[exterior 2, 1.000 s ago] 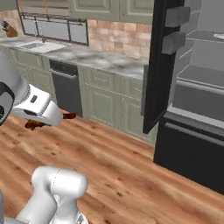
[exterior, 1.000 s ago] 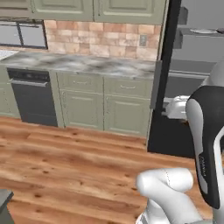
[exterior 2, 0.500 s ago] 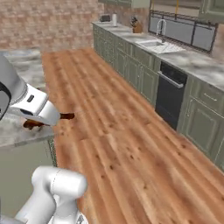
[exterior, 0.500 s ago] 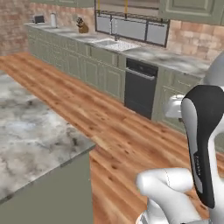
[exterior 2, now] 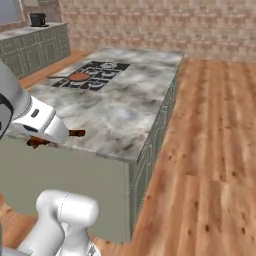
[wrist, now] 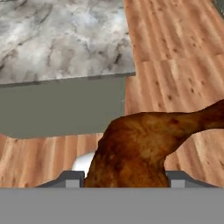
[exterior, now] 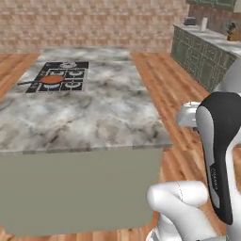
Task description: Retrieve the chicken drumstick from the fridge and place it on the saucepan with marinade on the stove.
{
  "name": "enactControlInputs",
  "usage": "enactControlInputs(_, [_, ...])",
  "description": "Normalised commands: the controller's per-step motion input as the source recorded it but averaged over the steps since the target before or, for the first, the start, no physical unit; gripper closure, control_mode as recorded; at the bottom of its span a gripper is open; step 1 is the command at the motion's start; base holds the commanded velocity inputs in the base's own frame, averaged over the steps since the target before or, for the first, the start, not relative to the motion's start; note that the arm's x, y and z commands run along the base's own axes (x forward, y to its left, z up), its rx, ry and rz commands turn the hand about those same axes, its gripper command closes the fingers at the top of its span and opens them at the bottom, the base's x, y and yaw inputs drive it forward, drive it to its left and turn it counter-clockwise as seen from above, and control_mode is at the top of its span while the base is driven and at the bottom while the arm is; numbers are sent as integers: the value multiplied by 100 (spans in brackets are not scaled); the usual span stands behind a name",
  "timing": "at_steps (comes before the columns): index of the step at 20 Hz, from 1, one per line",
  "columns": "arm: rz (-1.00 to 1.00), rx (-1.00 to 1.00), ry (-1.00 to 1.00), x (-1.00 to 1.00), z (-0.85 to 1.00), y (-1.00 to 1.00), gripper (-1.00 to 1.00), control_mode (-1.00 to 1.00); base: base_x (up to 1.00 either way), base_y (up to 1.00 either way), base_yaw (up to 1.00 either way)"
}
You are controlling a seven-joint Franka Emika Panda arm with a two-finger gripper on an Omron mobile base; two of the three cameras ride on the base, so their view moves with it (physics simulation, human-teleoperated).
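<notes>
The chicken drumstick (wrist: pixel 144 146), a reddish-brown lump with its bone end pointing right, sits between my gripper's (wrist: pixel 124 179) fingers, which are shut on it. From the right base view the gripper (exterior 2: pixel 54 140) hangs off the near left corner of the island, with the drumstick (exterior 2: pixel 76 133) poking out beside the white hand. The stove (exterior: pixel 70 75) (exterior 2: pixel 102 75) is a black cooktop at the far end of the island. On it stands the saucepan with marinade (exterior: pixel 52 79) (exterior 2: pixel 78 77), orange-red with a thin black handle. The fridge is out of view.
The grey marble island (exterior: pixel 94 117) (exterior 2: pixel 125 105) stretches between me and the stove, with green-grey sides. Wooden floor (exterior 2: pixel 210 150) runs along its right. Green cabinets (exterior: pixel 202 56) line the right wall and a brick wall (exterior: pixel 94 23) closes the back.
The whole picture has swung from the cabinets and dishwasher to the island with the stove, so the base has moved. The drumstick stays in the shut gripper.
</notes>
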Motion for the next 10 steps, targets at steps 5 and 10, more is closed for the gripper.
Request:
enactControlInputs(5, [0,0,0,0,0,0,100,100,-11,16,98])
enactControlInputs(10, [0,0,0,0,0,0,100,100,12,99,24])
